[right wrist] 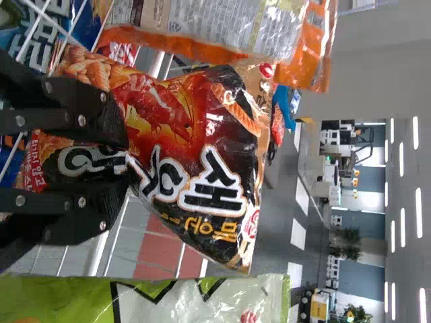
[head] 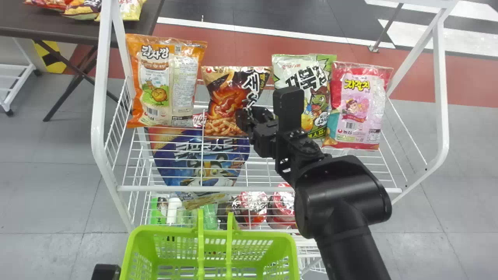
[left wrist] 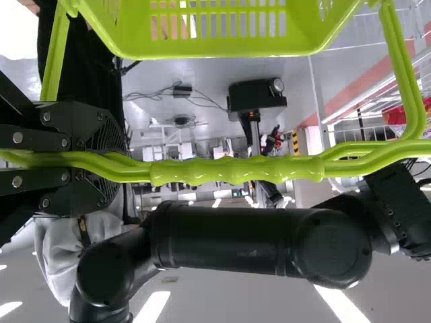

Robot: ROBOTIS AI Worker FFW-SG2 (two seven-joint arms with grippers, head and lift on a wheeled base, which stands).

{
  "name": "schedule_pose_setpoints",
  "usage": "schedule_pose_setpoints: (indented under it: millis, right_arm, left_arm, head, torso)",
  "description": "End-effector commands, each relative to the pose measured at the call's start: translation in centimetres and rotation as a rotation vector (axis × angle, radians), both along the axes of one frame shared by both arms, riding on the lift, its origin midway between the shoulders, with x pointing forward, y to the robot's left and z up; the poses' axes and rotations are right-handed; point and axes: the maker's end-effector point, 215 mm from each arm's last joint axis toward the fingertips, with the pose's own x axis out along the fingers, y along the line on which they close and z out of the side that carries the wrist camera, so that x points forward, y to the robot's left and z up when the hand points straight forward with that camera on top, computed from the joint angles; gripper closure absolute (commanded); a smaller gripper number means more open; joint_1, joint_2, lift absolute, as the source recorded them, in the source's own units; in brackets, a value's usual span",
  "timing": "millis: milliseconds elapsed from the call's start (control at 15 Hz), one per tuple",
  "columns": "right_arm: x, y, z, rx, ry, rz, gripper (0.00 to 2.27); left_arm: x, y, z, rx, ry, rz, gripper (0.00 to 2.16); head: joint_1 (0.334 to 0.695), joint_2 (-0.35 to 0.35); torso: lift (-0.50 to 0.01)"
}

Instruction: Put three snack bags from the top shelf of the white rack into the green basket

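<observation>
Green basket (head: 167, 231) near white rack (head: 98, 124); 1 snack bag (head: 225, 99) in right hand (head: 252, 118).

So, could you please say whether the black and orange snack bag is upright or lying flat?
Upright: the snack bag has its top edge uppermost in the head view, with the right gripper pinching it.

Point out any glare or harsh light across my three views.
Head view: shiny patches on the pink bag and the orange bag. Left wrist view: bright ceiling lights near the bottom edge, washed-out white in the upper left corner. Right wrist view: glints on the creases of the black-and-orange bag, bright ceiling strips behind.
</observation>
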Motion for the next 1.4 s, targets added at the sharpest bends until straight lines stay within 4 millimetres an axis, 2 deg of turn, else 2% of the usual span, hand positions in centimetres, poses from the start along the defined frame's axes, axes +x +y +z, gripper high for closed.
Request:
schedule_pose_setpoints:
  millis: [0, 267, 467, 667, 800, 1000, 1133, 1333]
  right_arm:
    - [-0.6, 0.3, 0.6, 0.005, -0.009, 0.01, 2.11]
    - [-2.7, 0.9, 2.8, 0.002, -0.055, 0.024, 2.11]
    - [-5.5, -0.6, 4.7, 0.007, -0.088, -0.003, 2.1]
    - [-9.6, -3.3, 7.7, 0.008, -0.125, -0.039, 2.1]
    - [-12.5, -5.8, 8.0, -0.004, -0.099, -0.067, 2.09]
    - [-17.1, -9.9, 6.7, 0.037, 0.016, -0.11, 2.09]
    - [-19.9, -11.5, 5.5, 0.094, 0.107, -0.111, 2.09]
    - [-24.0, -12.7, 3.7, 0.147, 0.253, -0.117, 2.09]
  left_arm:
    - [0.0, 0.1, 0.0, 0.001, 0.003, -0.003, 2.14]
    - [-0.3, 0.0, 0.0, -0.001, 0.017, -0.006, 2.14]
    - [-0.3, 0.1, -0.1, 0.002, 0.015, -0.006, 2.14]
    - [-0.1, 0.0, 0.2, 0.001, 0.004, -0.007, 2.14]
    - [0.2, 0.1, 0.2, 0.006, 0.001, -0.005, 2.14]
    - [0.7, 0.1, 0.0, 0.022, -0.01, -0.002, 2.14]
    - [0.8, 0.4, -0.1, 0.027, -0.007, 0.004, 2.14]
    - [0.5, 0.4, -0.3, 0.032, -0.002, 0.014, 2.14]
  head:
    - [0.695, -0.186]
    - [0.695, -0.178]
    - [0.695, -0.185]
    - [0.695, -0.214]
    - [0.695, -0.247]
    - [0.695, -0.343]
    - [0.695, -0.35]
    - [0.695, -0.35]
  torso:
    - [0.0]
    - [0.0]
    - [0.0]
    - [0.0]
    - [0.0]
    - [0.0]
    - [0.0]
    - [0.0]
